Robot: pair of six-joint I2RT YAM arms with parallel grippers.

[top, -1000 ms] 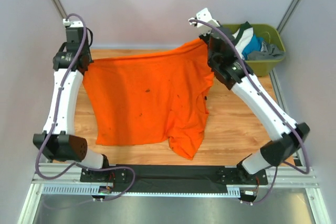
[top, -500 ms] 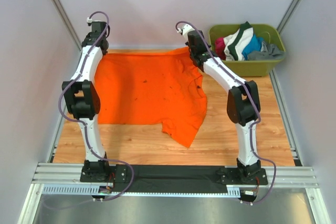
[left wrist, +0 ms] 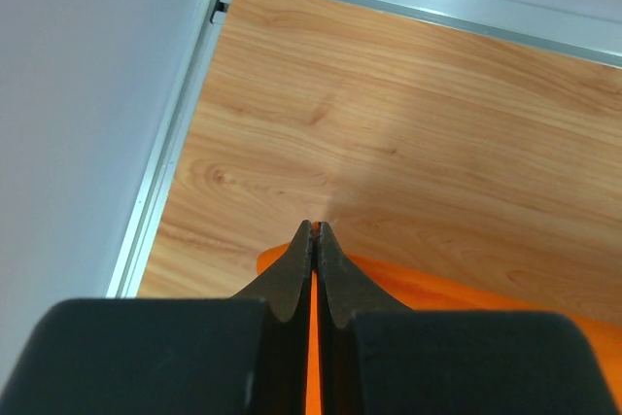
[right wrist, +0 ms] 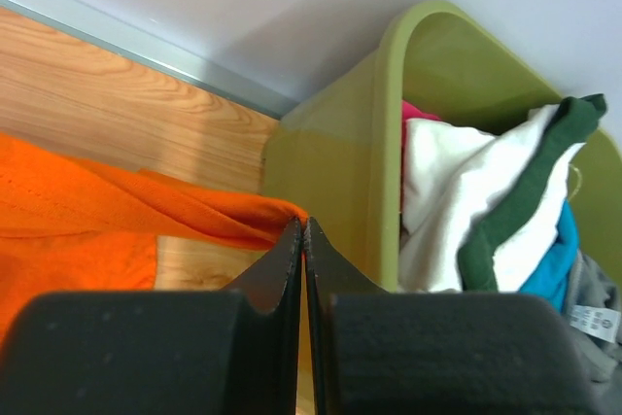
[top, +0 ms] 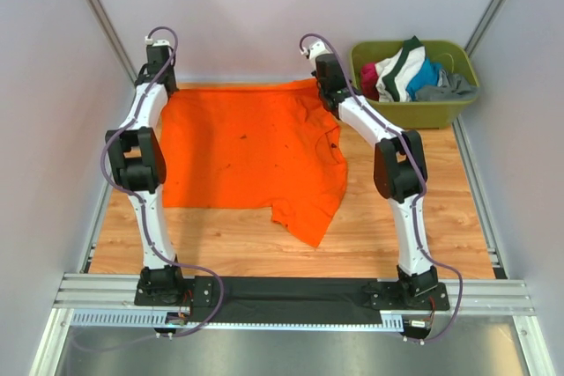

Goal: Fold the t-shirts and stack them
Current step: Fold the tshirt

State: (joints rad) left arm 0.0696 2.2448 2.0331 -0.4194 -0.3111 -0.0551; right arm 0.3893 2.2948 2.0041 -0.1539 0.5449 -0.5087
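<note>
the left jaws are shut tight on the far left corner of the orange t-shirt [top: 247,151]. in the left wrist view a thin strip of orange runs between the two dark fingers [left wrist: 288,279], which meet at their tips. the right jaws are likewise pressed together, pinching a bunched fold at the shirt's far right corner, where the cloth gathers to a point. from both pairs of jaws the shirt spreads back toward the arm bases, lying mostly flat on the wooden counter [top: 414,226]. a pointed flap trails out at its near edge, on the right jaws' side. a few tiny dark specks show on the cloth between the two pairs of jaws. just beyond and to the right of the right jaws stands an olive-green tub [top: 445,114], close to the pinched fold. heaped in it are other garments [top: 401,68]: white with dark green trim, pink, blue and grey. ahead of the left jaws the counter runs to a metal frame [left wrist: 165,167] at the wall.
</note>
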